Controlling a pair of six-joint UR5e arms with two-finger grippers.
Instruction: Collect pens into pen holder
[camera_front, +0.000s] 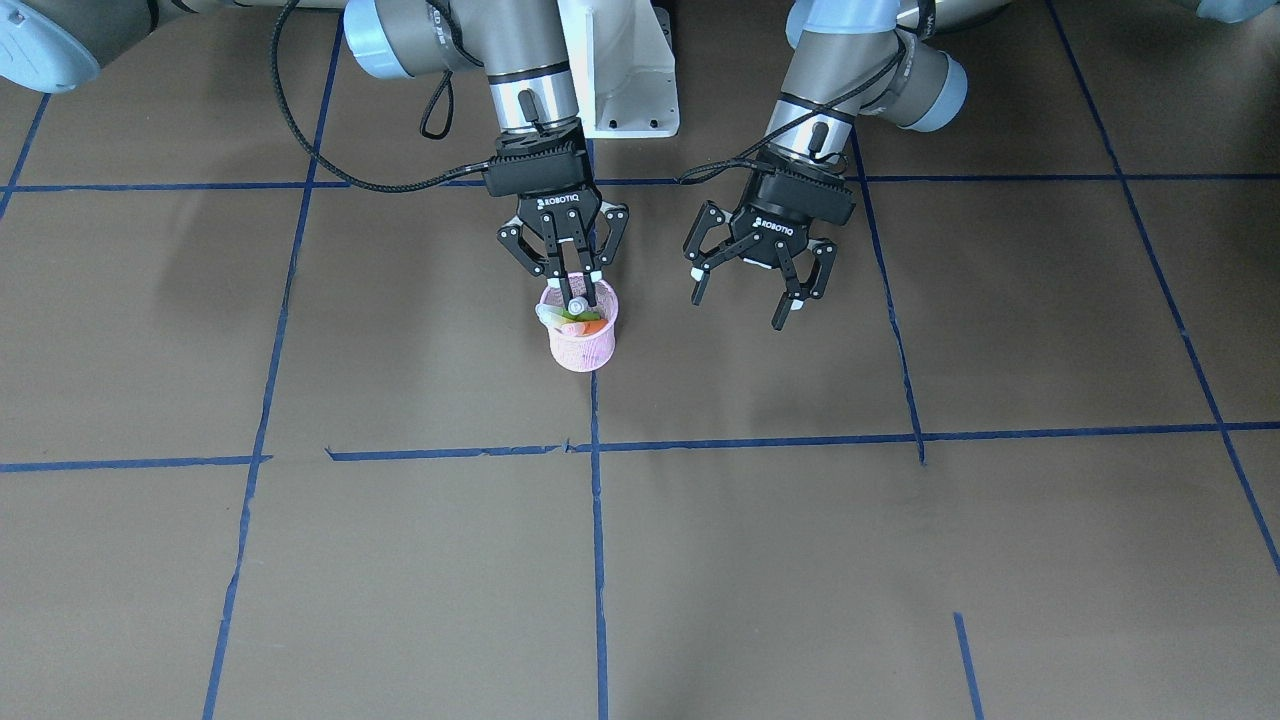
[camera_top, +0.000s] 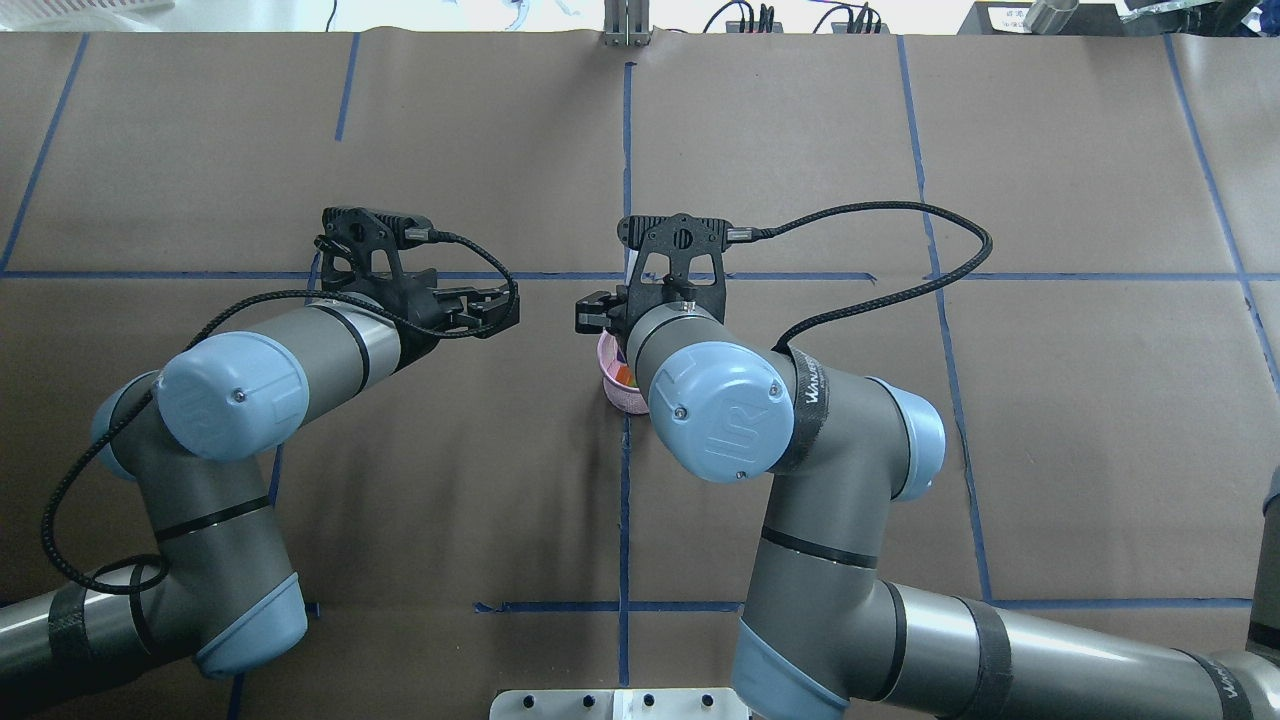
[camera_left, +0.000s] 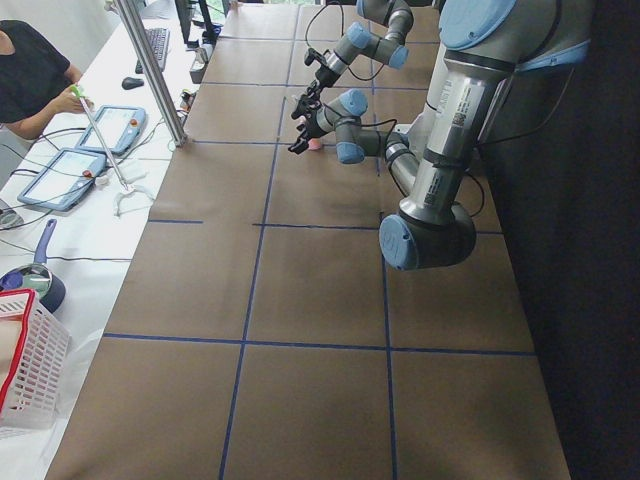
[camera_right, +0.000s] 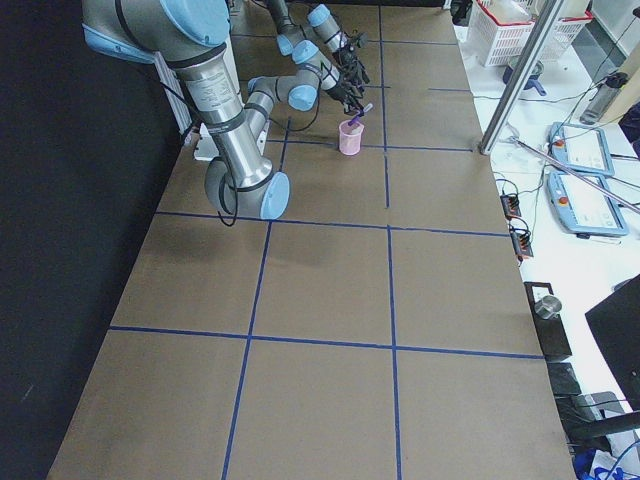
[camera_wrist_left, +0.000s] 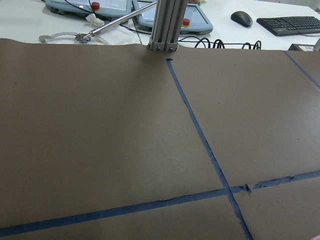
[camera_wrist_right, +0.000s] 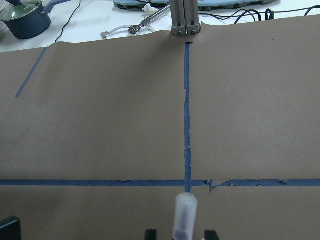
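Note:
The pink mesh pen holder (camera_front: 583, 345) stands on the brown paper near the table's middle. An orange pen (camera_front: 593, 327) and a green pen (camera_front: 574, 316) lie inside it. My right gripper (camera_front: 575, 285) is directly above the holder's rim, opening to let go of the purple pen (camera_right: 361, 107), which points down into the cup. The pen's pale cap (camera_wrist_right: 184, 215) shows between the fingertips in the right wrist view. My left gripper (camera_front: 745, 295) hangs open and empty beside the holder, a short way off. In the overhead view my right arm hides most of the holder (camera_top: 610, 385).
Blue tape lines (camera_front: 597, 520) divide the brown paper into squares. A metal post (camera_wrist_right: 185, 17) stands at the far table edge, with tablets and cables behind it. A white basket (camera_left: 30, 360) sits off the table's left end.

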